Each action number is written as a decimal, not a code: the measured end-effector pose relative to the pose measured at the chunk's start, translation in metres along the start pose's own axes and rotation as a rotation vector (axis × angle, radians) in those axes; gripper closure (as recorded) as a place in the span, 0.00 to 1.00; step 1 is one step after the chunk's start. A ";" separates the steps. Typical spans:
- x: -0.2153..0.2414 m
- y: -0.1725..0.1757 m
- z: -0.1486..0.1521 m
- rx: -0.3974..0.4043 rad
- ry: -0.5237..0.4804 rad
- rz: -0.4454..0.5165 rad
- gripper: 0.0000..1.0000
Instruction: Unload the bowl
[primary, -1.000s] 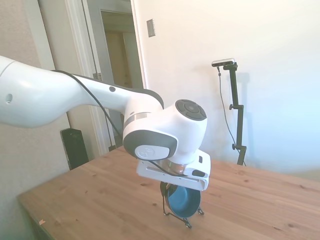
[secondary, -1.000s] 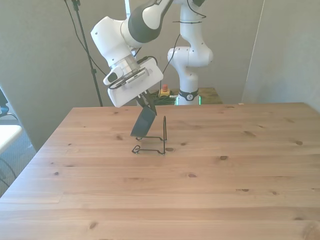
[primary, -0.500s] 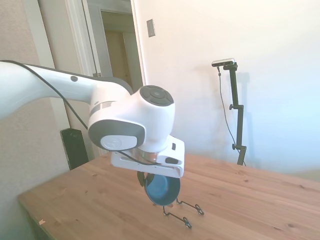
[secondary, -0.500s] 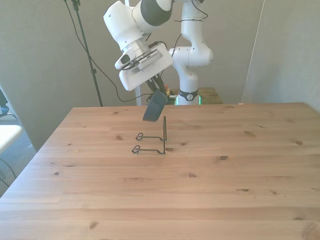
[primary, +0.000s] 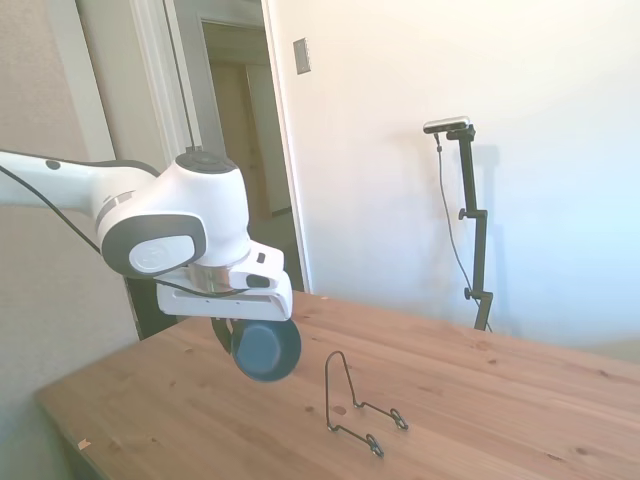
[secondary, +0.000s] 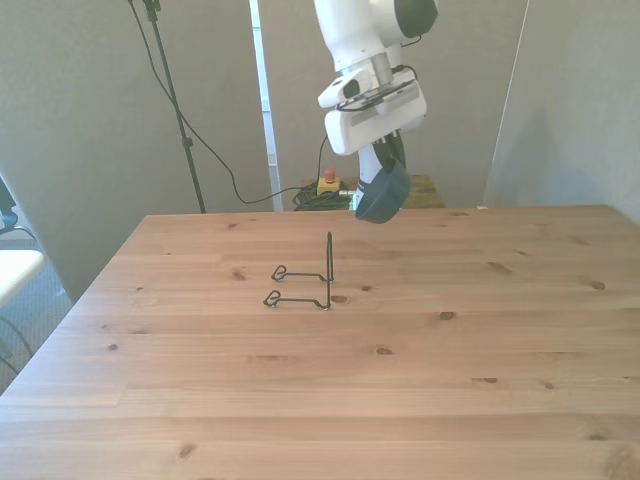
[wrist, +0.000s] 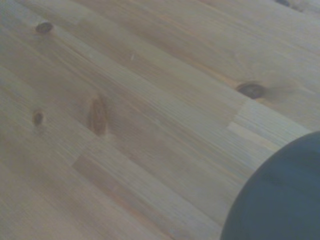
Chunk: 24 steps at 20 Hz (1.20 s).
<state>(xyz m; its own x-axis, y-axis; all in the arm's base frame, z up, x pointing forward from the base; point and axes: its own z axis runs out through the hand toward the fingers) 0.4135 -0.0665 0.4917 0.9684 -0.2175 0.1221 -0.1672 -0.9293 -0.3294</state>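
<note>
The dark blue bowl (primary: 266, 350) hangs on edge in the air, well above the wooden table (primary: 480, 400). My gripper (primary: 232, 335) is shut on the bowl's rim from above. In the front view the bowl (secondary: 381, 194) sits under the gripper (secondary: 388, 160), over the table's far edge and toward the front view's right of the wire stand. A blurred curve of the bowl (wrist: 280, 195) fills one corner of the wrist view, with bare planks behind it. The thin black wire stand (primary: 352, 405) holds nothing.
The wire stand (secondary: 305, 277) rests left of centre on the table (secondary: 400, 380) in the front view. A doorway (primary: 240, 110) opens behind the arm in the side view. Cables hang behind the table's far edge.
The bowl has been lifted out of the wire stand and carried away from it, toward the front view's right and the table's far edge. The stand now holds nothing.
</note>
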 end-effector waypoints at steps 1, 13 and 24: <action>-0.001 -0.009 0.007 -0.023 -0.010 0.009 1.00; 0.002 -0.029 0.116 -0.318 -0.142 0.189 1.00; 0.011 -0.055 0.153 -0.456 -0.137 0.244 0.00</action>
<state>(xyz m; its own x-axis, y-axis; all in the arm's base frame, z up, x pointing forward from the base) 0.4615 0.0281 0.3682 0.9015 -0.4308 -0.0408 -0.4244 -0.8987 0.1109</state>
